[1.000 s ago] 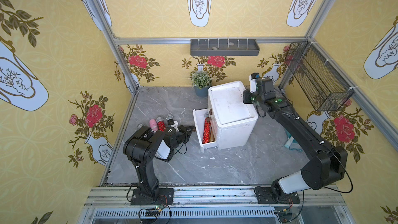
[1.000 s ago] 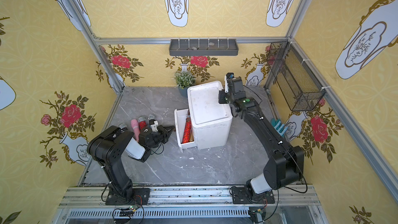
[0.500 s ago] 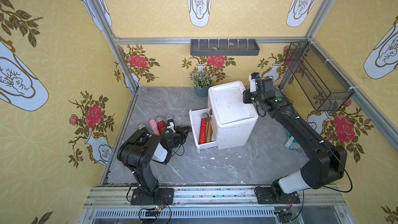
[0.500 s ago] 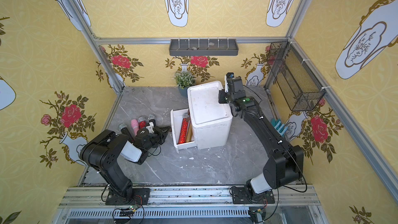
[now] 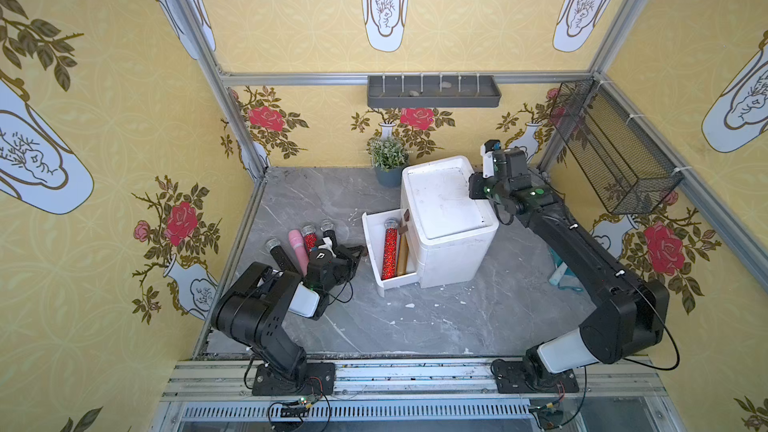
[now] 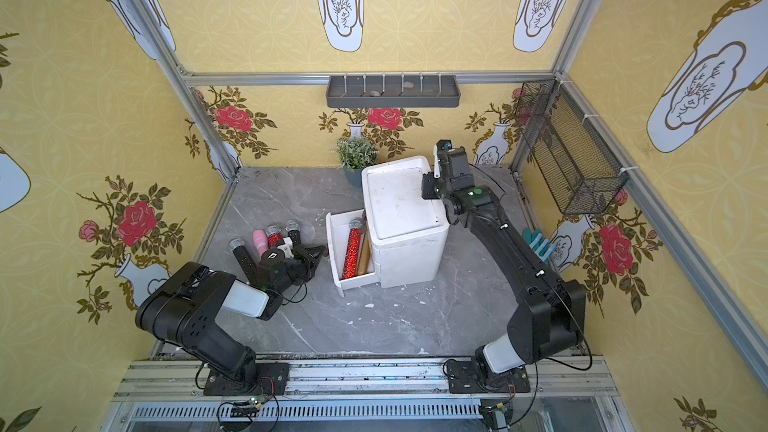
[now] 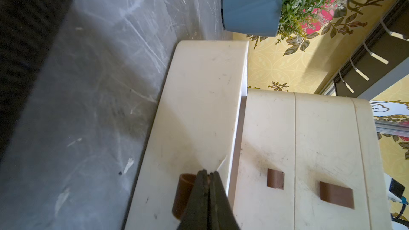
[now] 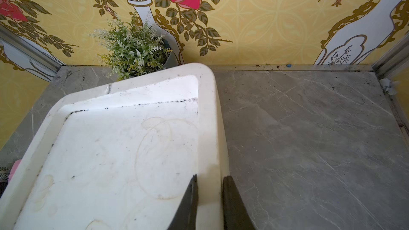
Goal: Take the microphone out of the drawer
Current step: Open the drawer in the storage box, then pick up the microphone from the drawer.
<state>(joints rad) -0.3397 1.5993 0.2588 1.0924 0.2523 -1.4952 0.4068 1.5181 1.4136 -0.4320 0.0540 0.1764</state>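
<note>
A red glitter microphone (image 5: pixel 390 249) (image 6: pixel 352 249) lies lengthwise in the pulled-out bottom drawer (image 5: pixel 371 243) (image 6: pixel 334 238) of the white cabinet (image 5: pixel 440 201) (image 6: pixel 399 201). My left gripper (image 5: pixel 360 250) (image 6: pixel 320 252) (image 7: pixel 208 173) sits low on the floor, shut on the brown handle (image 7: pixel 183 191) on the drawer front (image 7: pixel 199 107). My right gripper (image 5: pixel 473 191) (image 6: pixel 424 191) (image 8: pixel 209 179) is shut on the raised rim at the right side of the cabinet top (image 8: pixel 110 151).
A gold stick (image 5: pixel 402 249) lies beside the microphone in the drawer. Several other microphones (image 5: pixel 305 238) lie on the floor by the left arm. A potted plant (image 5: pixel 388 160) stands behind the cabinet. A wire basket (image 5: pixel 611 147) hangs on the right wall.
The left gripper has drawn back towards the left and the drawer has slid further out with it, showing more of the microphone. The right arm has held still.
</note>
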